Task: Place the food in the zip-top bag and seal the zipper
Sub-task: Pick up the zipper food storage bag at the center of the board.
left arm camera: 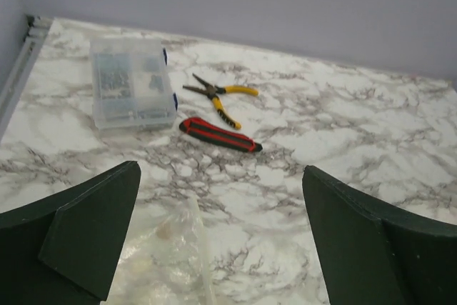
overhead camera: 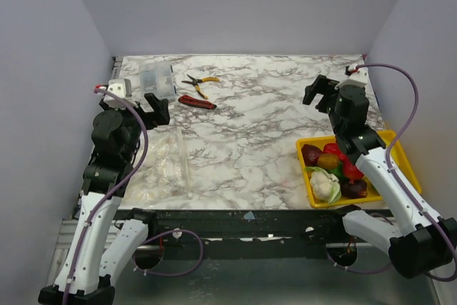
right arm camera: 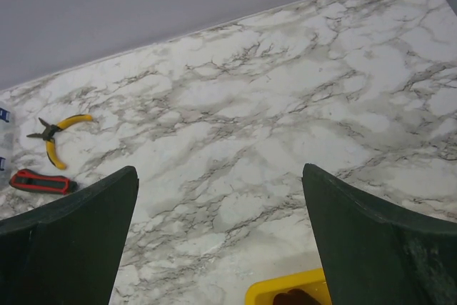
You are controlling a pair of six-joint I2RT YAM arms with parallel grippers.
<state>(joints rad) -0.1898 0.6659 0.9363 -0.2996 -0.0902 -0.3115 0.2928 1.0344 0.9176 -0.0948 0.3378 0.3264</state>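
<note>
Pale leafy food [overhead camera: 325, 185] in yellow tray [overhead camera: 305, 166], overhead view only

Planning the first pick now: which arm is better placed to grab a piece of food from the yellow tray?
Right. The right gripper, open and empty, hangs just beyond the yellow tray holding the food. The left gripper, also open, is across the table by the zip-top bag.
</note>
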